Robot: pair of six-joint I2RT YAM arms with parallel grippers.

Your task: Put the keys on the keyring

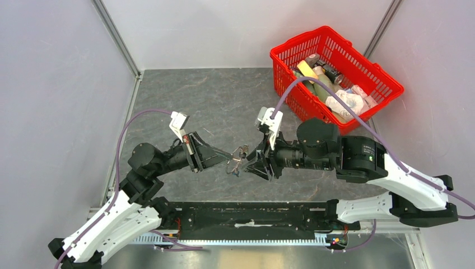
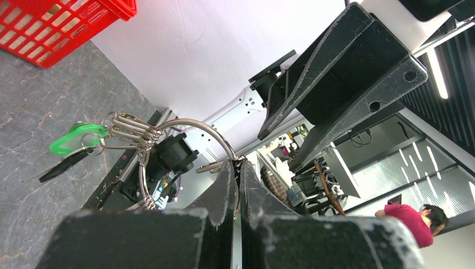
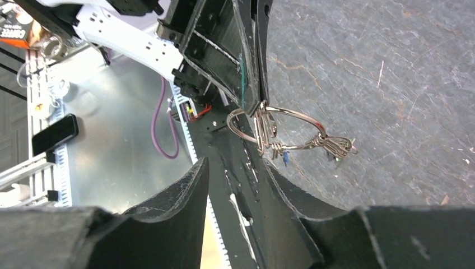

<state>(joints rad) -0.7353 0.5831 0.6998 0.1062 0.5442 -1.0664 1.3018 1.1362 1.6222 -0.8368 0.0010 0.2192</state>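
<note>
My left gripper [image 1: 227, 159] is shut on the thin silver keyring [image 1: 237, 161] and holds it above the grey table. In the left wrist view the keyring [image 2: 193, 125] arcs up from my closed fingertips [image 2: 228, 178]. A bunch of small rings [image 2: 132, 132] hangs on it with a green-headed key [image 2: 75, 138] and a dark key [image 2: 61, 166]. My right gripper [image 1: 250, 164] is open and empty, facing the ring from the right at a small gap. In the right wrist view [image 3: 235, 163] the keyring [image 3: 292, 115] hangs from the left fingers [image 3: 249, 61], with a small blue piece [image 3: 285, 158] below.
A red basket [image 1: 297, 43] with bottles and packets stands at the back right; its corner shows in the left wrist view [image 2: 56, 28]. A black rail [image 1: 252, 216] runs along the table's near edge. White walls enclose the grey table [image 1: 213, 101].
</note>
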